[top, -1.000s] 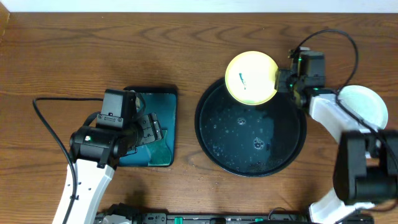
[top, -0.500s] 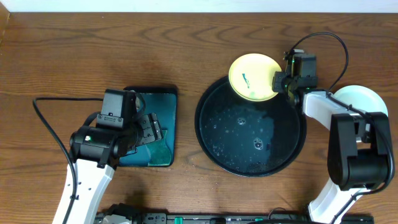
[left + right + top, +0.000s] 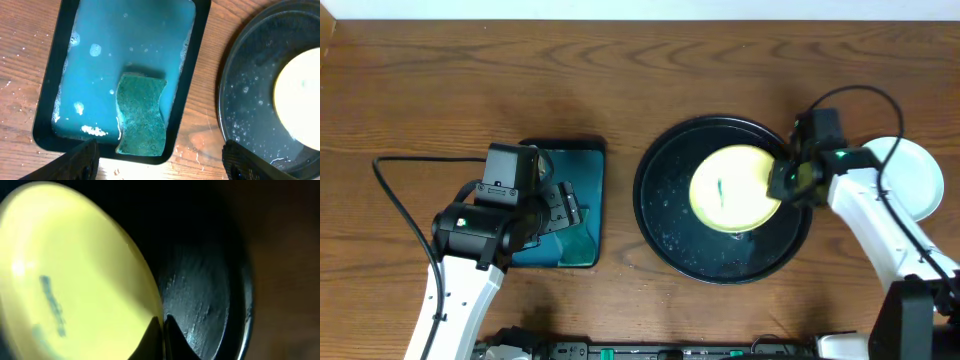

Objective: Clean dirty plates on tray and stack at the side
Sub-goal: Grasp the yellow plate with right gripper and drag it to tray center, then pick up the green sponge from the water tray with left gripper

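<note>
Nearest us, the left arm reaches over the teal tray (image 3: 588, 158). The left fingers (image 3: 564, 210) hang above it spread wide and hold nothing. In the left wrist view the two tips show at the lower corners, and the sponge's full width fits in the gap between them. The sponge (image 3: 142, 116), green and a little warped, lies in the near end of the teal tray, toward its right wall, in shallow blue water flecked with foam.

A strip of bare wooden surface (image 3: 470, 80) separates that tray from the black tray (image 3: 655, 215) to its right, whose floor is wet with droplets. Inside its rim, right of centre, sits the yellow plate (image 3: 728, 190) with a short blue-green smear (image 3: 720, 188) near its middle. The right fingers (image 3: 788, 182) are closed tight on the plate's right edge — the right wrist view shows them pinched on the rim with the dark tray floor beyond. We cannot tell whether the plate rests on the tray or is held just above it.

Further right, just beside the black tray's rim, a mint plate (image 3: 918, 185) lies on the surface, partly hidden by the right arm — we cannot tell whether it is one plate or more.
</note>
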Available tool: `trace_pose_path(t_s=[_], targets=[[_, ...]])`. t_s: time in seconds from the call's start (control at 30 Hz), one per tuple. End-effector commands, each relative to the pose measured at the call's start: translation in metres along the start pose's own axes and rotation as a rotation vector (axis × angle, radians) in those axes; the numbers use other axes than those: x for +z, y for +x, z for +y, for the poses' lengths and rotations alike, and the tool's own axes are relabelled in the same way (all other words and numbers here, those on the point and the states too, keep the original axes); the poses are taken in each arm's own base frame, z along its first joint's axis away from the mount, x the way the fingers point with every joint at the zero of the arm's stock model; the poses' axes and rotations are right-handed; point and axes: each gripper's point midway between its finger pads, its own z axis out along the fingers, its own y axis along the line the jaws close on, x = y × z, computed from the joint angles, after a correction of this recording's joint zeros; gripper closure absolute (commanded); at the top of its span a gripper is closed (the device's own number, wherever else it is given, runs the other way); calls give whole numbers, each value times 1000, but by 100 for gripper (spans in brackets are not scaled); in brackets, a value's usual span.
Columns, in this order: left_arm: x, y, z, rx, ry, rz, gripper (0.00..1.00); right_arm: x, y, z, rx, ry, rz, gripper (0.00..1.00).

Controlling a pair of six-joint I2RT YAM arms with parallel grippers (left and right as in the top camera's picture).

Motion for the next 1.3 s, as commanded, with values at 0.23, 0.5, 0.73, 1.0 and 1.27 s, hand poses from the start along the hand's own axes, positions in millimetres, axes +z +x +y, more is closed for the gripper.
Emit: trace_pose_path(t_s=[0.23,0.5,0.73,1.0,1.27], targets=[[-2,-3,0,-20,0,-8,21,43,39,12,77,-13,18,73],[7,5,7,-10,-31,27,11,-7,12,26,-135,-80,-140,66],[25,11,17,-9,-74,50,38,-53,0,33,-152,-141,-288,63],[123,50,49,-101,-182,179,40,-57,4,41,-156,-195,-279,62],[164,65,51,-71,-199,285,90,-56,7,40,-156,-192,-264,63]])
